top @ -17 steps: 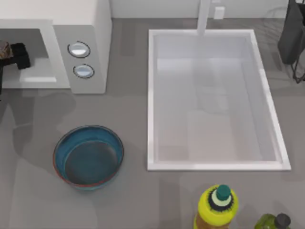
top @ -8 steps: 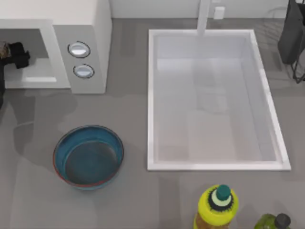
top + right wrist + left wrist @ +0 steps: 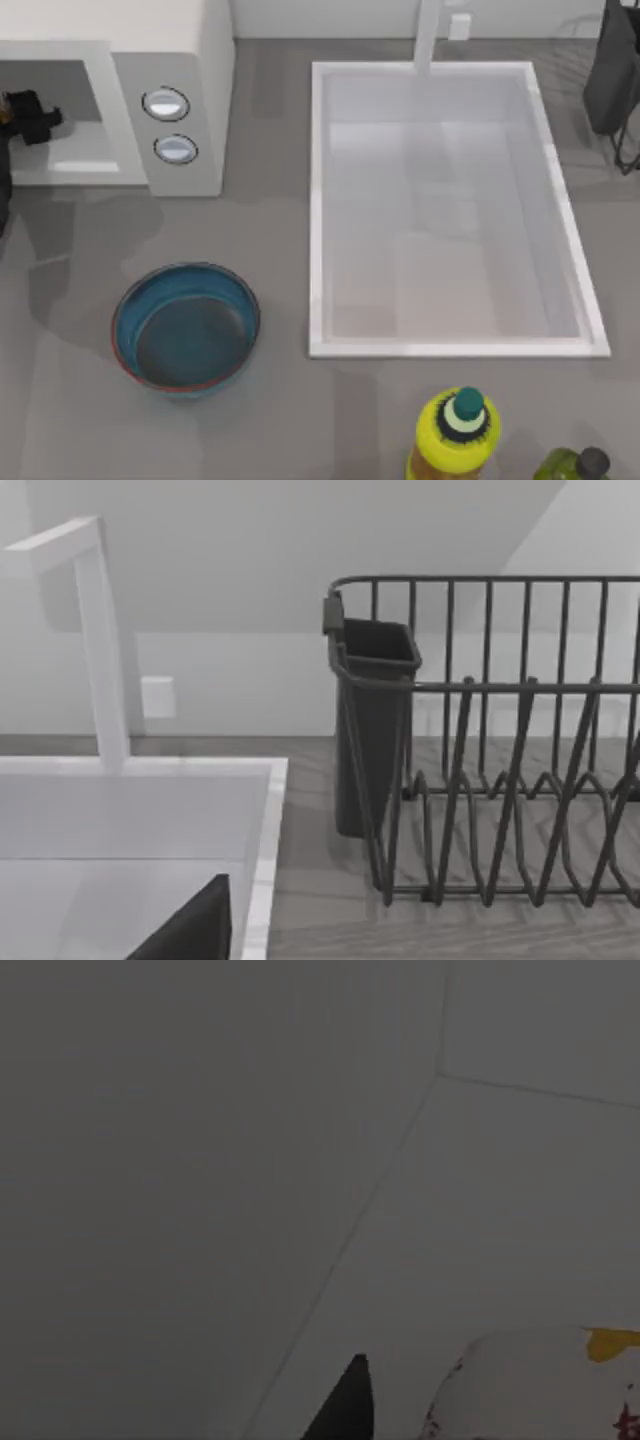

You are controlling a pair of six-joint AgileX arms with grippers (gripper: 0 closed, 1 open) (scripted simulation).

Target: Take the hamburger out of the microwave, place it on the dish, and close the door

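— Where is the hamburger (image 3: 530,1388), the small rounded bundle in white paper with an orange-yellow patch?

— On the pale floor inside the microwave (image 3: 190,60), the big white box with two silver-rimmed knobs. The left wrist view catches its rounded top. A dark pointed part of the left gripper (image 3: 25,112) stands just beside it, with a narrow gap between them.

— Is it gripped?

— I cannot tell; neither the grip nor the gripper's state is visible.

— Which way does it point?

— It looks rounded, with no long axis I can make out.

— Any change?

— Within the microwave's opening, the left gripper has shifted slightly away from the knobs since a second ago. The round deep blue bowl (image 3: 185,328) with the reddish rim stays in front of the microwave, apart from it. The right arm (image 3: 612,75) is parked well away from the microwave, beyond the white rectangular sink (image 3: 316,200).
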